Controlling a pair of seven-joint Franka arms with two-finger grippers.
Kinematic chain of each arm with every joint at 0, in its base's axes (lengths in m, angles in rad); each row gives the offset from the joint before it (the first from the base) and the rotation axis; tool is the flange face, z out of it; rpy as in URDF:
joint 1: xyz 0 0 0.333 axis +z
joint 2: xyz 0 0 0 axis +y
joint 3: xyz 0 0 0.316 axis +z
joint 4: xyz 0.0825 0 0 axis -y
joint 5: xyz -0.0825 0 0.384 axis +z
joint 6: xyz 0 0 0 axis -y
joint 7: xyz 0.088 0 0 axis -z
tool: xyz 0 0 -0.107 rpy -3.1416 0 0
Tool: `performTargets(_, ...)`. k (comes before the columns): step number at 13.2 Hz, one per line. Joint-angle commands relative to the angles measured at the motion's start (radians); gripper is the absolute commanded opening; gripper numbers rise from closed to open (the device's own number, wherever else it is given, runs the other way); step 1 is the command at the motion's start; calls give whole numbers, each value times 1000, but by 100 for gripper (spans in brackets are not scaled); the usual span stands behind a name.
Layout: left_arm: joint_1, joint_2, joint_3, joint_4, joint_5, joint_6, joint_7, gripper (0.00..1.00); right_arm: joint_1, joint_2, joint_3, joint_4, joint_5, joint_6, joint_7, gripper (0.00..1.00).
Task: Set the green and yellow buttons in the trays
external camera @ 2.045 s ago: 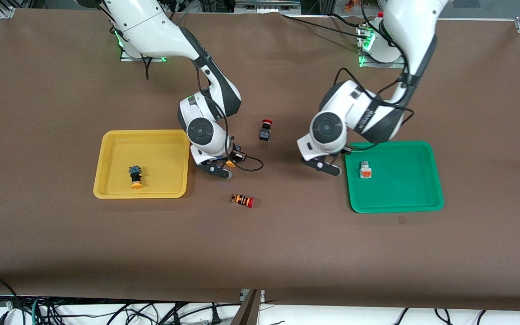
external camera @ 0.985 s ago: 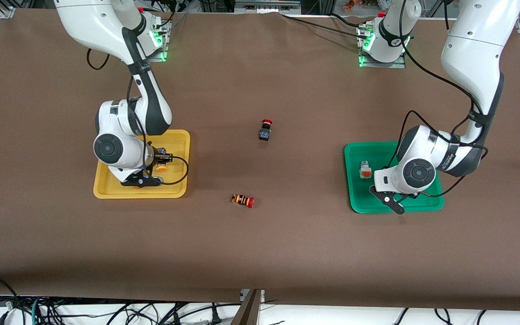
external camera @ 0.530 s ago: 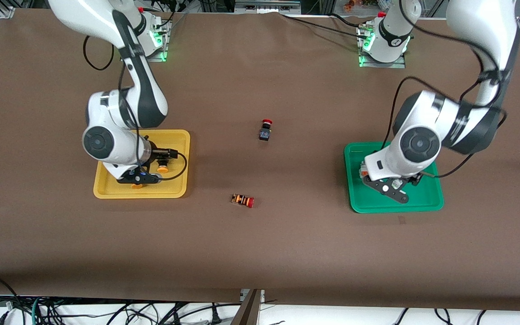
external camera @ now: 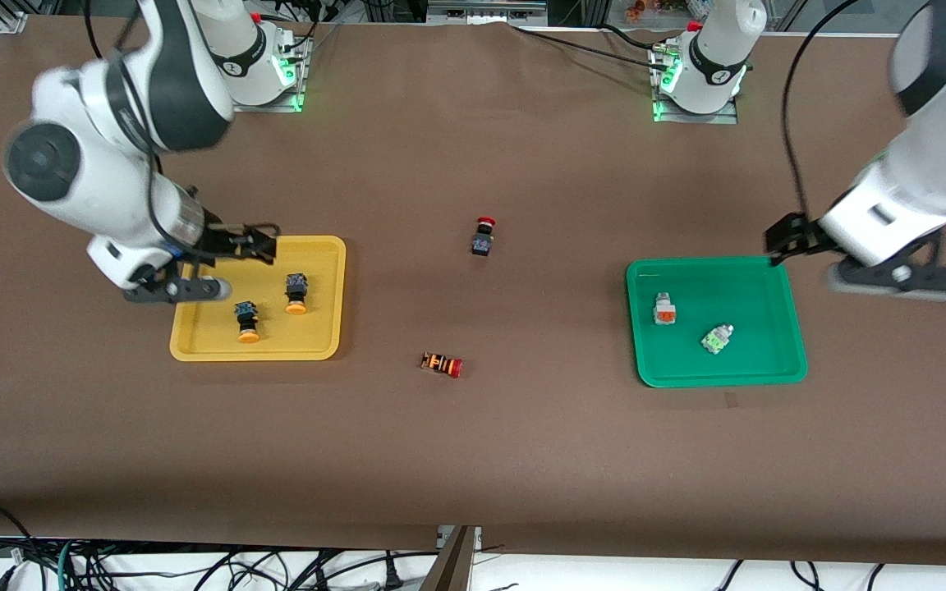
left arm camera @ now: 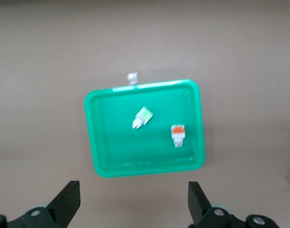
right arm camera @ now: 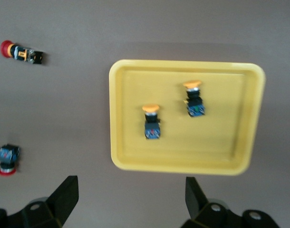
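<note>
The yellow tray [external camera: 321, 271] holds two dark buttons with orange-yellow caps [external camera: 247, 320] [external camera: 296, 293], also seen in the right wrist view [right arm camera: 151, 121] [right arm camera: 194, 99]. The green tray [external camera: 760, 287] holds the whitish orange-faced button [external camera: 664, 309] and the whitish green-faced button [external camera: 717, 338], also seen in the left wrist view [left arm camera: 178, 134] [left arm camera: 142, 117]. My right gripper [external camera: 181, 283] [right arm camera: 130, 199] is open and empty, raised by the yellow tray's edge. My left gripper [external camera: 892, 275] [left arm camera: 133, 204] is open and empty, raised by the green tray's [left arm camera: 102, 156] edge.
A dark switch with a red cap [external camera: 483, 236] stands on the table between the trays. An orange-striped switch with a red cap [external camera: 442, 364] lies nearer the front camera. Both show in the right wrist view [right arm camera: 7, 159] [right arm camera: 20, 52].
Both arms carried buttons to the trays, let them go and rose away. A second yellow-capped button now lies in the yellow tray and the green-faced one in the green tray.
</note>
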Motion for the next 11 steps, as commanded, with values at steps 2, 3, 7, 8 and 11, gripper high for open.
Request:
performTargets(2,8,-161,48,-239,-82,99,-14,100,6,-198,-1,-58,-114,-125,4,99)
performTargets(3,8,-161,56,-238,-79,99,-14,100,3,-226,-1,-74,-116,-128,4,99)
performTargets(7,-3,-156,56,-229,-76,97,-24,100,2,-249,-3,-86,-119,-125,4,99)
performTargets(8,-4,-156,56,-233,-76,91,-24,100,2,-248,-3,-86,-119,-123,2,99)
performTargets(11,-13,-149,58,-227,-76,94,-21,100,-129,-248,93,-86,-131,-123,-33,99)
